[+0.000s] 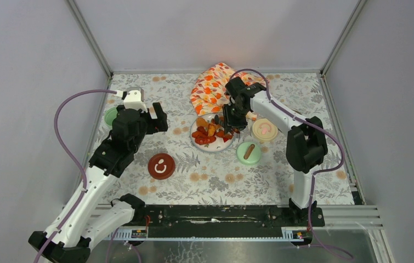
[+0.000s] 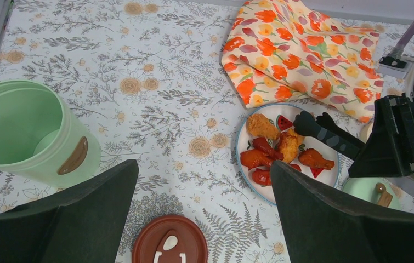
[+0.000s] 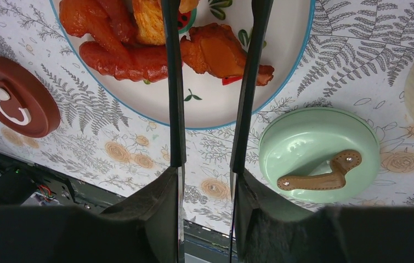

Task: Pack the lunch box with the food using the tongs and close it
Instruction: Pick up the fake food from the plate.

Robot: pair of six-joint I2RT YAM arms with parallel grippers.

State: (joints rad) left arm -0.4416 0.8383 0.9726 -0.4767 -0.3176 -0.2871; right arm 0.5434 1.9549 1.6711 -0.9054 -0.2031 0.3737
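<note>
My right gripper [image 3: 204,186] is shut on the tongs [image 3: 174,82], one finger pressing on the outside of each slim dark arm. The arms reach out over the white plate [image 3: 215,104], and an orange-red chunk of food [image 3: 215,52] shows between them. Their tips run past the top edge of that view. From the left wrist view the tongs' [image 2: 325,134] dark tips sit over the fried pieces [image 2: 289,145]. My left gripper [image 2: 204,219] stands wide open and empty above the cloth-covered table, next to the mint-green pot [image 2: 23,131], which is open.
Three lids lie loose: dark red [image 1: 161,166], green with a brown handle [image 1: 248,152], cream [image 1: 265,130]. An orange flower-patterned cloth [image 1: 215,85] lies behind the plate [image 1: 223,147]. Grey walls close in the table on three sides.
</note>
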